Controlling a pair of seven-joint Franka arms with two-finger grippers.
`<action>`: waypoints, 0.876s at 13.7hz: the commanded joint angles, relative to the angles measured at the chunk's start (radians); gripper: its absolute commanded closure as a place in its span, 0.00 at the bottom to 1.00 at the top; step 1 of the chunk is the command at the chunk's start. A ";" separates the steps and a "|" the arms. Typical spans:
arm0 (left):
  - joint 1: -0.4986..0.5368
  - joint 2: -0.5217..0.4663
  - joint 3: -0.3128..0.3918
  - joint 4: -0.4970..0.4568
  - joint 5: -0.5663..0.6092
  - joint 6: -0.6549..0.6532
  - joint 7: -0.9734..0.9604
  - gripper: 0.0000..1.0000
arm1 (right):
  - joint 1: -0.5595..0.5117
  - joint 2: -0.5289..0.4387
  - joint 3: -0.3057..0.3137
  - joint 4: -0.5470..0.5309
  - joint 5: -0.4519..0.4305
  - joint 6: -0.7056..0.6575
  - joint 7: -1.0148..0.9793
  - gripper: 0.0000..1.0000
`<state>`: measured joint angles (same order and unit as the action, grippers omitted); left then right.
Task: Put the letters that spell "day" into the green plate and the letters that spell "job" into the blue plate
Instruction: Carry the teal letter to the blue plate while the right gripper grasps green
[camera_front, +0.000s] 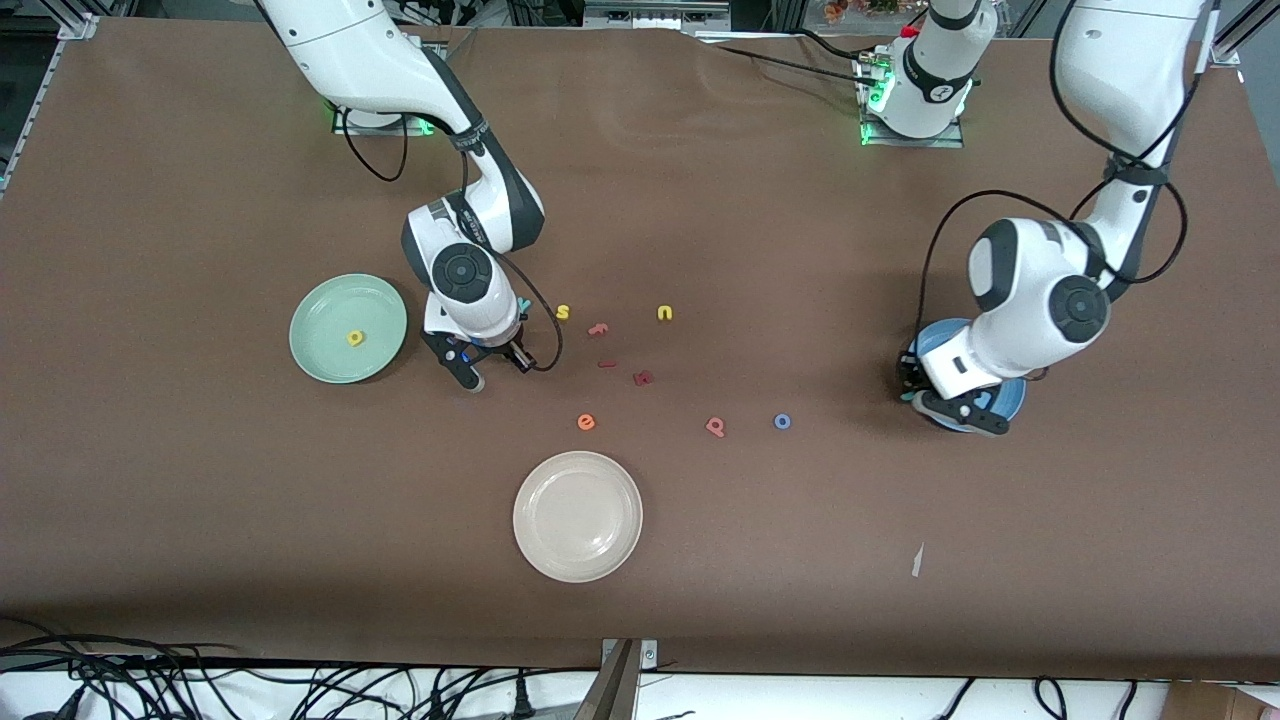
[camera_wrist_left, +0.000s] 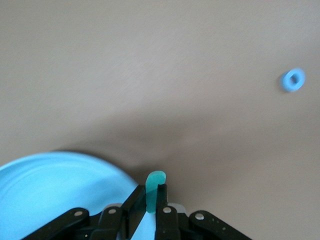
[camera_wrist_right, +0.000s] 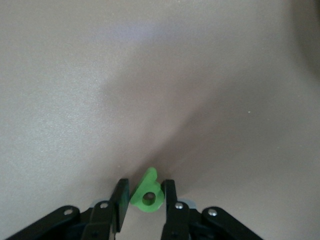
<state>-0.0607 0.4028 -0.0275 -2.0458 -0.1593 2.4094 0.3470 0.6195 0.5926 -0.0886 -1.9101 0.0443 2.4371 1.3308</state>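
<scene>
The green plate holds the yellow d. Beside that plate my right gripper is down at the table, closing on the green a. A teal y peeks out beside the right arm. My left gripper hangs over the rim of the blue plate, shut on the teal j. The blue o and the pink b lie on the table between the arms.
A cream-white plate sits nearer the front camera. Loose letters lie mid-table: yellow s, pink f, yellow u, orange e and two small red ones. A paper scrap lies toward the left arm's end.
</scene>
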 joint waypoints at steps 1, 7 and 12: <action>0.033 -0.085 -0.011 -0.088 0.015 0.004 0.041 0.91 | -0.004 -0.003 -0.003 0.015 0.006 -0.025 -0.028 0.83; 0.045 -0.085 -0.011 -0.094 0.044 0.004 0.044 0.46 | -0.020 -0.126 -0.129 0.089 0.009 -0.390 -0.515 0.83; 0.004 -0.065 -0.017 -0.059 0.030 0.022 0.029 0.45 | -0.024 -0.220 -0.318 -0.062 0.072 -0.417 -0.945 0.81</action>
<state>-0.0317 0.3461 -0.0374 -2.1133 -0.1395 2.4206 0.3801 0.5891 0.4176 -0.3672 -1.8671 0.0639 1.9916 0.5091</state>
